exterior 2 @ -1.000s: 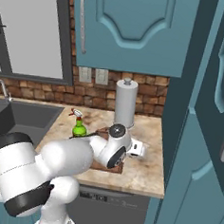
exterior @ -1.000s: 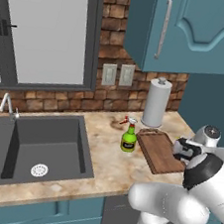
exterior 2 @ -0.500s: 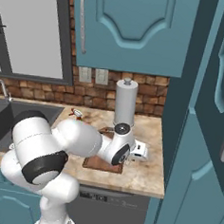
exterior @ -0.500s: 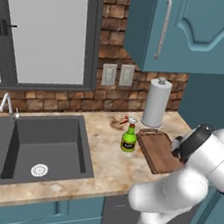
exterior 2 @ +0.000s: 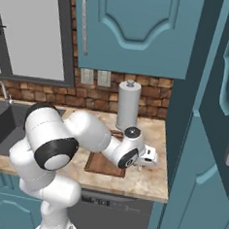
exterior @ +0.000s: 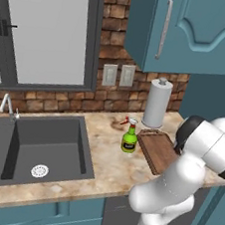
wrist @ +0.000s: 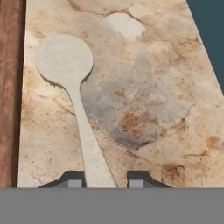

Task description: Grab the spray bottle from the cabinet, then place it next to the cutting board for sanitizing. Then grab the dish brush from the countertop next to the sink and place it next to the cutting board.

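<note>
The jaws (wrist: 101, 179) stand slightly apart on either side of the pale handle of the dish brush (wrist: 70, 83), which lies flat on the worktop (wrist: 144, 100); whether the finger tips (wrist: 72, 178) still press the handle cannot be told. The brush's round pale head points away from the hand, just beside the edge of the dark brown cutting board (wrist: 9, 87). Seen from the right base camera, the hand (exterior 2: 147, 157) hangs low over the beige marbled stone at the board's far side, close to the tall teal cabinet (exterior 2: 202, 143). The cutting board (exterior: 157, 149) lies on the worktop with the arm's white elbow covering its near corner. The green spray bottle (exterior: 129, 137) stands upright just beside the board on its sink side, red-and-white nozzle on top. Behind the board a paper-towel roll (exterior: 156, 104) stands against the brick wall under the teal wall cupboard (exterior: 195, 30). Well apart, the dark-grey sink (exterior: 35, 142) sits with its chrome faucet (exterior: 7, 104) below the window.
</note>
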Tool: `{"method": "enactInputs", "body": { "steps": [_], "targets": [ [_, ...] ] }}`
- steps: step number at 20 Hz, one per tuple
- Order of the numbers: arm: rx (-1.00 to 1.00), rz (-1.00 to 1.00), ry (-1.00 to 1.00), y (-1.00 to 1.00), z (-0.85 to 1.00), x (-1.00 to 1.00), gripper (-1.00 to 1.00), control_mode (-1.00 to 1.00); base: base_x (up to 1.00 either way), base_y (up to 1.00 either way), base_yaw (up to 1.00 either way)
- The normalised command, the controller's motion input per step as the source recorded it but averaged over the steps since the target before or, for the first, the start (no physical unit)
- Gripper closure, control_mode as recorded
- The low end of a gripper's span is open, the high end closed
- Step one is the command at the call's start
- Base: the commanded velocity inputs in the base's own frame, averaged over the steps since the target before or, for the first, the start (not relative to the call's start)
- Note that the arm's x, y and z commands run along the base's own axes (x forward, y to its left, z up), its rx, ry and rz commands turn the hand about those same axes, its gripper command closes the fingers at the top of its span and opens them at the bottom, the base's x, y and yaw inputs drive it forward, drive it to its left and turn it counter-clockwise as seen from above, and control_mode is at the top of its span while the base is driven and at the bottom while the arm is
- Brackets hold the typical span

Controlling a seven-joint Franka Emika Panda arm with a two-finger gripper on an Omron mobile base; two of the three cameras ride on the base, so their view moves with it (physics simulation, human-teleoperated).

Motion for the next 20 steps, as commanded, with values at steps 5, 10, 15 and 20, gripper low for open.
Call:
{"method": "enactInputs", "body": {
  "steps": [5, 10, 15, 20],
  "targets": [
    [0.00, 0.00, 0.01, 0.00, -0.37, 0.00, -1.00, -1.00, 0.00, 0.00, 0.00],
    [0.00, 0.00, -0.01, 0.00, -0.03, -0.13, -1.00, -1.00, 0.00, 0.00, 0.00],
    [0.00, 0.00, -0.08, 0.06, 0.27, -0.39, -1.00, -1.00, 0.00, 0.00, 0.00],
    [-0.03, 0.00, -0.21, 0.61, 0.74, -0.47, -1.00, -1.00, 0.00, 0.00, 0.00]
  ]
}}
